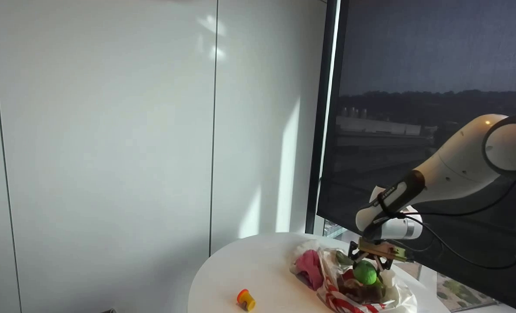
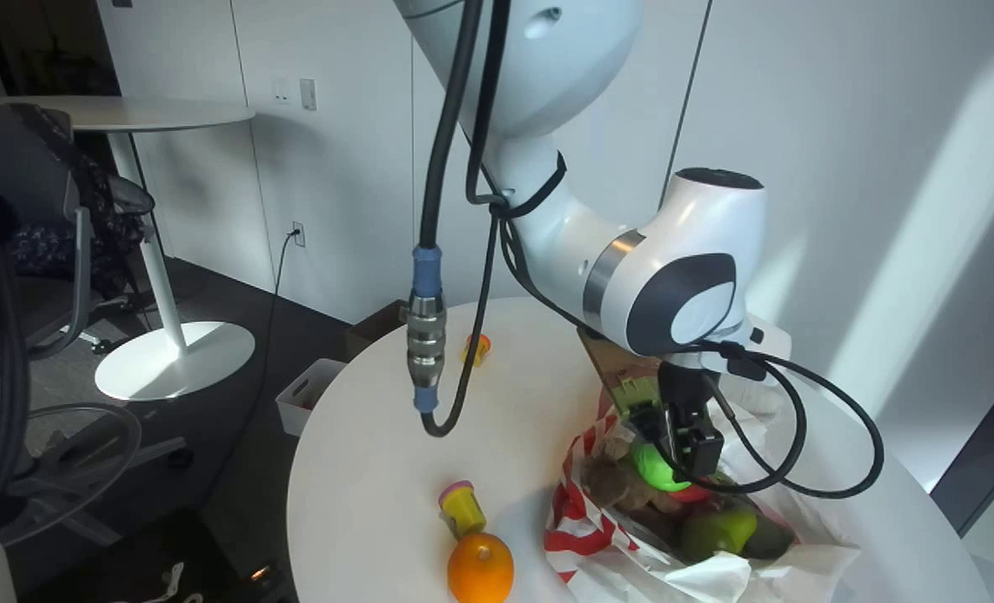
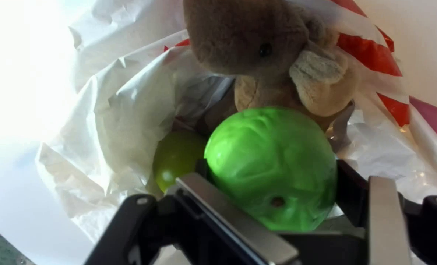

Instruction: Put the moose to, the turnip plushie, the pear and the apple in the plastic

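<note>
White-and-red striped plastic bag (image 2: 582, 540): at its mouth, one green creased ball (image 3: 270, 158), grasped in my pincer (image 3: 275, 180); within, one brown plush moose (image 3: 244, 40), head's long axis crosswise, muzzle leftward in wrist view.

You have pale panelled walls (image 1: 110, 130) behind the round white table (image 1: 231, 261), dark seams (image 1: 213, 152) running up them; sunlight (image 1: 287, 174) lies there in bright slanting patches; through a dark-screened window (image 1: 436, 52) you make out hills (image 1: 414, 103) and a building (image 1: 379, 127); in an exterior view you see another round table (image 2: 162, 110) on a white pedestal (image 2: 164, 289), a chair (image 2: 32, 184) near it, and a cord (image 2: 276, 293) running from a wall outlet (image 2: 300, 236) to the dark floor (image 2: 220, 385).
</note>
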You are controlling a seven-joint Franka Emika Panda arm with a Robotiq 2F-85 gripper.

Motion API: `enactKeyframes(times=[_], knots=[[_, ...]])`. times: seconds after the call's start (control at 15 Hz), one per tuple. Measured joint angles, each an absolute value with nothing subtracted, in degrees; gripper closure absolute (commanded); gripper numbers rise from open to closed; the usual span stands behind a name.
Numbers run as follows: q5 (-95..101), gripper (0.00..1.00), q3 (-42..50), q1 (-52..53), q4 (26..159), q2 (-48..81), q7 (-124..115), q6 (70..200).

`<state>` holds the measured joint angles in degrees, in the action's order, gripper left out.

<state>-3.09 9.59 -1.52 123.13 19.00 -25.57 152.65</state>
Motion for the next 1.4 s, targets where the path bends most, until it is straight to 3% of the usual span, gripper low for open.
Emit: enactKeyframes(times=[0.33,0.4,0.53,1.13,1.4], knots=[[-2.09,0.43,12.91,-0.17,122.42,23.92,-31.21,158.67],[-1.67,0.05,13.99,0.71,122.04,24.94,-32.56,159.44],[-1.13,0.0,15.74,2.54,121.1,26.58,-34.9,160.38],[0.97,0.0,19.86,8.34,120.42,26.97,-39.8,162.61],[12.5,0.0,32.57,19.73,121.44,26.87,-52.65,166.49]])
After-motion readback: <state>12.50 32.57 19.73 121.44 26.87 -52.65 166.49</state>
